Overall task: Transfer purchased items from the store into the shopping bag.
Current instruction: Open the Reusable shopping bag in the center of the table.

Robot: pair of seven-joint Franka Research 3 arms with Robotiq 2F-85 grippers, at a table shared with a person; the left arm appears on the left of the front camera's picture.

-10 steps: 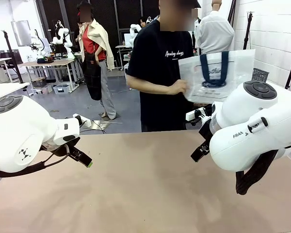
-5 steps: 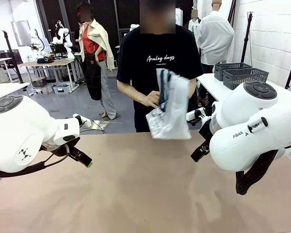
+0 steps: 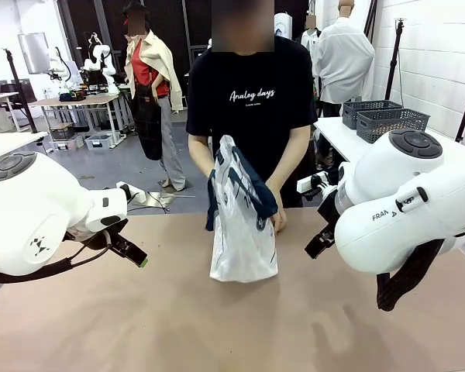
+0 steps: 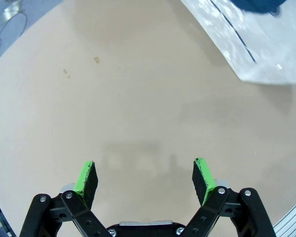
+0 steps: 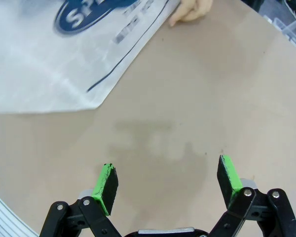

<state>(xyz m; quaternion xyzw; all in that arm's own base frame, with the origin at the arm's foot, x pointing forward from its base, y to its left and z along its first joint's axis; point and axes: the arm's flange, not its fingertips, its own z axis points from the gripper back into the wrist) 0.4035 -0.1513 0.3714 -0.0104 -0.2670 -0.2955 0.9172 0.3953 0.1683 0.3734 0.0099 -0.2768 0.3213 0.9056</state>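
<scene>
A person at the far side stands the shopping bag (image 3: 244,232) upright on the tan table, one hand (image 3: 277,221) on its side and the navy handles draped over its top. Its whitish side lies at the top right of the left wrist view (image 4: 256,44). In the right wrist view the bag (image 5: 49,54) shows its navy oval logo at the top left. My left gripper (image 4: 145,170) hangs open over bare table, left of the bag (image 3: 132,252). My right gripper (image 5: 168,170) is open too, right of the bag (image 3: 319,242). The purchased items are out of view.
Two dark grey mesh baskets (image 3: 384,118) sit on a white side table at the back right; whether either is the store I cannot tell. The person's fingers (image 5: 192,10) rest on the table by the bag's edge. Bare tabletop (image 3: 217,325) stretches in front of the bag.
The person has turned from the side table and brought the bag down from chest height to stand on the table's middle. Neither arm has moved.
</scene>
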